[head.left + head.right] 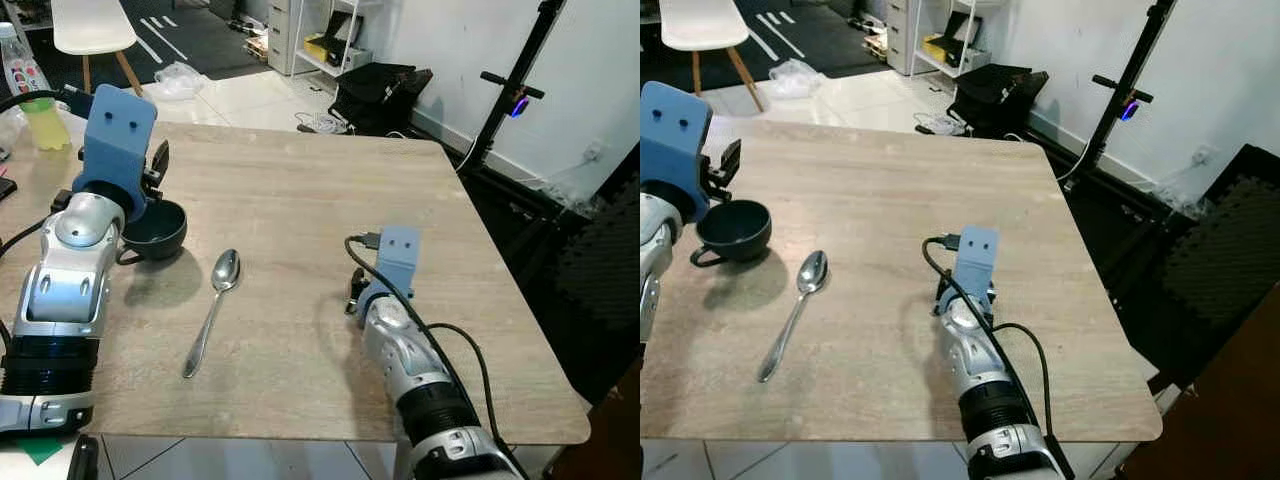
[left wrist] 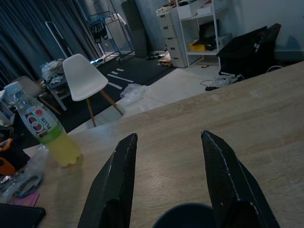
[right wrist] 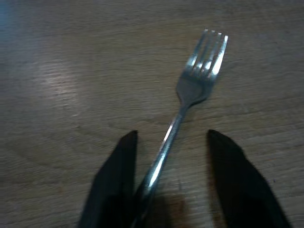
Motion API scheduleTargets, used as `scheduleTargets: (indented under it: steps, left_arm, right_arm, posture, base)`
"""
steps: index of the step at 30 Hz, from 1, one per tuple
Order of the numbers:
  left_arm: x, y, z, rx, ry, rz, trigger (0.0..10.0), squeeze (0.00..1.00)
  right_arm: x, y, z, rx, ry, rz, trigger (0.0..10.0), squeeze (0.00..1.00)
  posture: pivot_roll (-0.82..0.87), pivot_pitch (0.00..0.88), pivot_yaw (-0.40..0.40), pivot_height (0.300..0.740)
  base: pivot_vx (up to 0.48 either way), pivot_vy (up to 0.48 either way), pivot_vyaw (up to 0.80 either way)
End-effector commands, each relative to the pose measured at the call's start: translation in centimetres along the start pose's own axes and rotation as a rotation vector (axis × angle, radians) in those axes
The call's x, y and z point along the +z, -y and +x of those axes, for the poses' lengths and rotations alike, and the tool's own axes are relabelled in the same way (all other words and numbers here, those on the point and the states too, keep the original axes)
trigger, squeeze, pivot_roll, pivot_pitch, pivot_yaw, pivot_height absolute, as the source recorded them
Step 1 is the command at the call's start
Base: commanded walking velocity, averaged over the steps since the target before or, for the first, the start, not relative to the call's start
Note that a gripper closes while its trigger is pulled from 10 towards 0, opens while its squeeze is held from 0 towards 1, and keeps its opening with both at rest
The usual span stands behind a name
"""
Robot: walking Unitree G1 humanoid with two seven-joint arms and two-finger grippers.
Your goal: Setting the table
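Low over table, right tool splayed astride fork; left tool (fingers apart) above cup.

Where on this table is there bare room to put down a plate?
The far half of the table beyond the spoon and the right pincer is bare, as is the strip between them. It is crowded at the left: the cup under the left pincer, and the bottle at the far-left corner. A fork lies under the right pincer.
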State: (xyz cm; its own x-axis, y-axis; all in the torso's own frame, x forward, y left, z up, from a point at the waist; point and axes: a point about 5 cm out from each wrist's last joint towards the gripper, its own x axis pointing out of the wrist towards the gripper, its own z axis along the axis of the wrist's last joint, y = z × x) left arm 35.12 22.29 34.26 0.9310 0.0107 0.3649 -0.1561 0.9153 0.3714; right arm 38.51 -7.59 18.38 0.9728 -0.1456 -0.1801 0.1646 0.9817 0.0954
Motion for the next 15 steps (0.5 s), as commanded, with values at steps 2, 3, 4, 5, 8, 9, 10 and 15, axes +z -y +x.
scheduleTargets:
  steps: [2,3,4,5,8,9,10,15]
  left_arm:
    - [-0.1,0.1,-0.4,0.005,-0.004,-0.001,10.0,0.00]
    - [-0.2,0.1,-0.5,0.007,-0.005,-0.001,10.0,0.00]
    - [-0.2,0.1,-0.5,0.009,-0.007,-0.002,10.0,0.00]
    - [-0.2,0.1,-0.5,0.009,-0.007,-0.002,10.0,0.00]
    - [-0.3,0.0,-0.6,0.011,-0.010,-0.002,10.0,0.00]
    - [-0.3,0.0,-0.6,0.011,-0.010,-0.002,10.0,0.00]
    - [-0.3,0.0,-0.6,0.012,-0.011,-0.003,10.0,0.00]
    - [-0.3,0.2,-0.5,0.010,-0.010,-0.005,10.0,0.00]
  right_arm:
    - [-3.3,1.1,0.2,-0.045,-0.135,-0.007,0.0,0.00]
    - [-3.4,1.6,0.3,-0.052,-0.140,0.000,0.0,0.00]
    - [-3.5,2.0,0.4,-0.061,-0.144,0.006,0.0,0.00]
    - [-3.5,2.0,0.4,-0.061,-0.144,0.006,0.0,0.00]
    - [-3.5,3.2,0.7,-0.085,-0.145,0.016,0.0,0.00]
    - [-3.5,3.2,0.7,-0.085,-0.145,0.016,0.0,0.00]
    - [-3.5,3.8,0.9,-0.099,-0.142,0.018,0.0,0.00]
    - [-3.2,6.7,1.3,-0.128,-0.121,0.016,0.0,0.00]
  posture:
    - [0.13,0.196,-0.044,0.740]
    - [0.13,0.193,-0.045,0.740]
    - [0.13,0.193,-0.045,0.740]
    - [0.13,0.193,-0.045,0.740]
    - [0.12,0.190,-0.044,0.740]
    - [0.12,0.190,-0.044,0.740]
    - [0.12,0.188,-0.043,0.740]
    - [0.12,0.176,-0.039,0.740]
  base:
    - [0.000,0.000,0.00]
    - [0.000,0.000,0.00]
    - [0.000,0.000,0.00]
    - [0.000,0.000,0.00]
    - [0.000,0.000,0.00]
    - [0.000,0.000,0.00]
    - [0.000,0.000,0.00]
    - [0.000,0.000,0.00]
